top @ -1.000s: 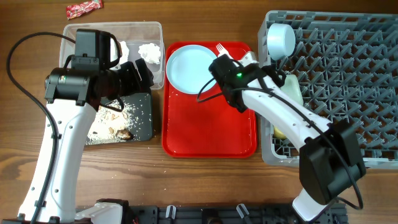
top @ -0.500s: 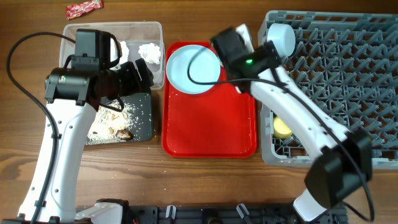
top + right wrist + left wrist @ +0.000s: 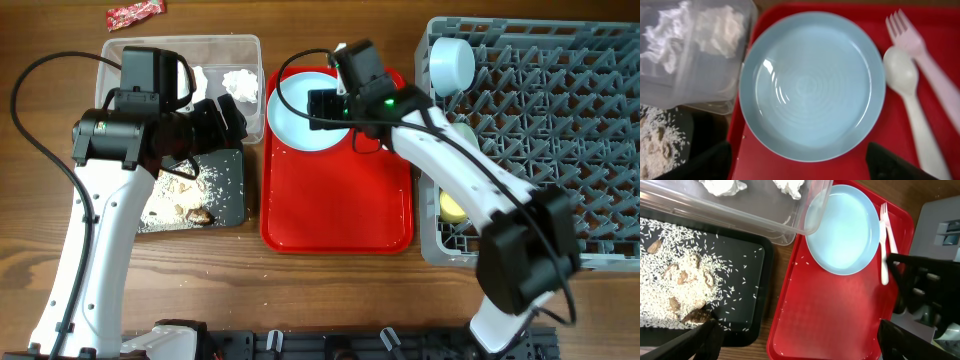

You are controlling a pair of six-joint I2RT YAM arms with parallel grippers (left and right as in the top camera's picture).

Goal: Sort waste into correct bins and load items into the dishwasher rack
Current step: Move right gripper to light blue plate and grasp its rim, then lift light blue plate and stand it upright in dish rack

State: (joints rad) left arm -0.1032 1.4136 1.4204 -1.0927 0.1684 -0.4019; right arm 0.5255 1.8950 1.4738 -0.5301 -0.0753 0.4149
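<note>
- L gripper (image 3: pixel 222 120) hangs over where the clear tub (image 3: pixel 150 48) meets the black tray (image 3: pixel 236 205). Its fingers (image 3: pixel 702 340) are spread wide, nothing between them.
- R gripper (image 3: pixel 325 104) hovers above the blue plate (image 3: pixel 296 118), wrist cam looking straight down on it. Fingers (image 3: pixel 890 162) are wide apart and empty.
- Plate lies flat at the far-left corner of the red tray (image 3: pixel 335 215), rim just beside the tub's corner.
- White fork (image 3: pixel 910 37) and spoon (image 3: pixel 902 75) lie side by side on the red tray, just right of the plate.
- Tub holds crumpled napkins (image 3: pixel 240 82).
- Black tray holds scattered rice (image 3: pixel 215 178) w/ brown scraps (image 3: pixel 198 213).
- Red wrapper (image 3: pixel 135 13) lies on the table beyond the tub, far left.
- Rack (image 3: pixel 560 140) is at right, w/ a bowl (image 3: pixel 452 62) at its far-left corner and a yellow cup (image 3: pixel 453 206) by its left wall.
</note>
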